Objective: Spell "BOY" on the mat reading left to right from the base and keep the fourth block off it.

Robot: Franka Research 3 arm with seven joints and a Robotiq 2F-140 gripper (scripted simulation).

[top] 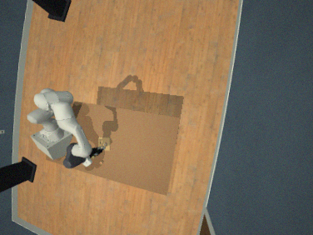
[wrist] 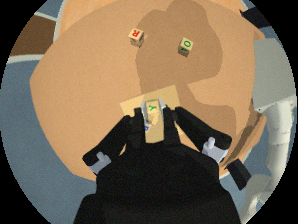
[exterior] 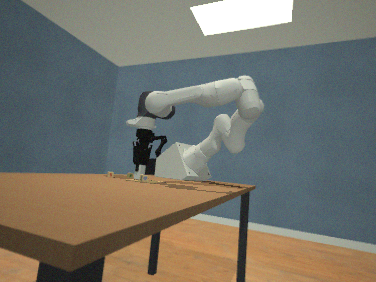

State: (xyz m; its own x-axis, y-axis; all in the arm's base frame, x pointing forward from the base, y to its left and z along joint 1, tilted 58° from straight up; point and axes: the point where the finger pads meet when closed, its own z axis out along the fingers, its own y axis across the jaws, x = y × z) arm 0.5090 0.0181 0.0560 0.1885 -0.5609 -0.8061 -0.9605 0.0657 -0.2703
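Reaching down at the mat (top: 107, 141) (wrist: 171, 95), with end effector (top: 104, 147) (exterior: 140, 175) (wrist: 152, 105) narrow around the Y block (wrist: 152, 107), though cannot tell whether gripping or merely flanking it. Showing a blue letter near the Y block, on a block (exterior: 145, 178) (wrist: 146, 127) partly hidden by the fingers. Resting off the mat on the counter (top: 141, 150) (exterior: 100, 200) (wrist: 85, 90), well apart: the red R block (exterior: 110, 174) (wrist: 136, 36) and green O block (exterior: 130, 175) (wrist: 185, 46).

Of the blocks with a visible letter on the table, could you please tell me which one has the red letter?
The block with R: its letter is red, whereas the O and the Y are green.
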